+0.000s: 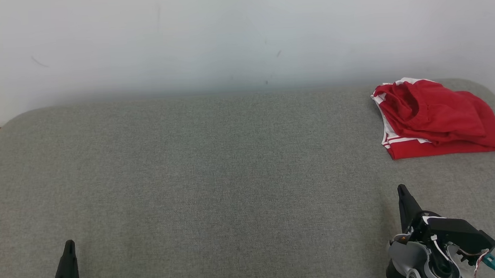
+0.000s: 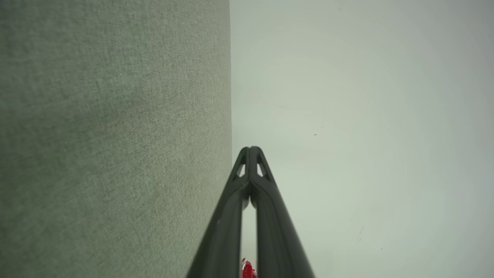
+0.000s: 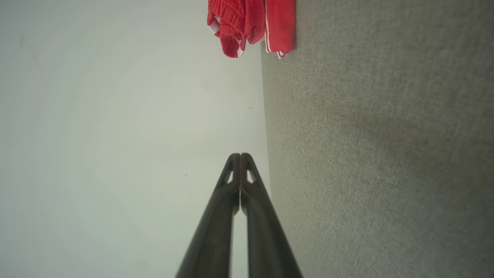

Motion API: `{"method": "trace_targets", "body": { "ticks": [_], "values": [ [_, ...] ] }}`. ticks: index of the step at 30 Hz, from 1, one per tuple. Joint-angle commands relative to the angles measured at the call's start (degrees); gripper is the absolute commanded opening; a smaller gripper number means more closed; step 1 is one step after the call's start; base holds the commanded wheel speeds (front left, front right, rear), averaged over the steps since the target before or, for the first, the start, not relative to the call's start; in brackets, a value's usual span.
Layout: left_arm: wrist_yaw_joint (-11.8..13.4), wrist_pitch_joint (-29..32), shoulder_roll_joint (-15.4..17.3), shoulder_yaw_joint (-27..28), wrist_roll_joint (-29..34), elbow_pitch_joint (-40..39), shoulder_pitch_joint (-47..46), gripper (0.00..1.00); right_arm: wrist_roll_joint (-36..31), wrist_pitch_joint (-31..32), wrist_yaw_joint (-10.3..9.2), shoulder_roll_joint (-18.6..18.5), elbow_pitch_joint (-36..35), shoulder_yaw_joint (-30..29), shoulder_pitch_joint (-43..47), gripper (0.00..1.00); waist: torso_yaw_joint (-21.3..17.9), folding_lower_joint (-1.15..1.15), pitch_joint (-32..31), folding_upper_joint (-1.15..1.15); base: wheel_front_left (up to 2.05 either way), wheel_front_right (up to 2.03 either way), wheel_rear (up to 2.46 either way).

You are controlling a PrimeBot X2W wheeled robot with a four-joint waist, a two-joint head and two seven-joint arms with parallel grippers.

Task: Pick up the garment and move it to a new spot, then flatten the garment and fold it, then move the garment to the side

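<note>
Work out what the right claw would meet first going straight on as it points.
The right claw would probably meet the pale wall, just past the grey surface's far edge; the red garment lies off to one side.

The red garment (image 1: pixel 434 118) is lying bunched up on the grey table (image 1: pixel 215 178), so folds are hiding most of it. The picture's bottom edge is cutting off the left gripper (image 1: pixel 69 247) and the right gripper (image 1: pixel 402 193). A red speck (image 2: pixel 247 270) by the table's edge is looking too tiny to tell.
</note>
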Motion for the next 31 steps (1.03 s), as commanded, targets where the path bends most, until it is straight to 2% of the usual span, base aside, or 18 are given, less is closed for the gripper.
{"method": "trace_targets", "body": {
  "ticks": [1,31],
  "values": [
    [-0.1,0.0,0.3,0.1,-0.2,0.2,-0.3,0.0,0.5,-0.1,-0.03,0.1,0.0,0.1,-0.3,0.0,0.0,0.0,0.0,0.0,0.0,0.0,0.0],
    [-0.1,0.0,0.3,0.1,-0.2,0.1,-0.3,0.0,0.4,-0.1,-0.03,0.1,0.0,0.1,-0.3,0.0,0.0,0.0,0.0,0.0,0.0,0.0,0.0]
  ]
}}
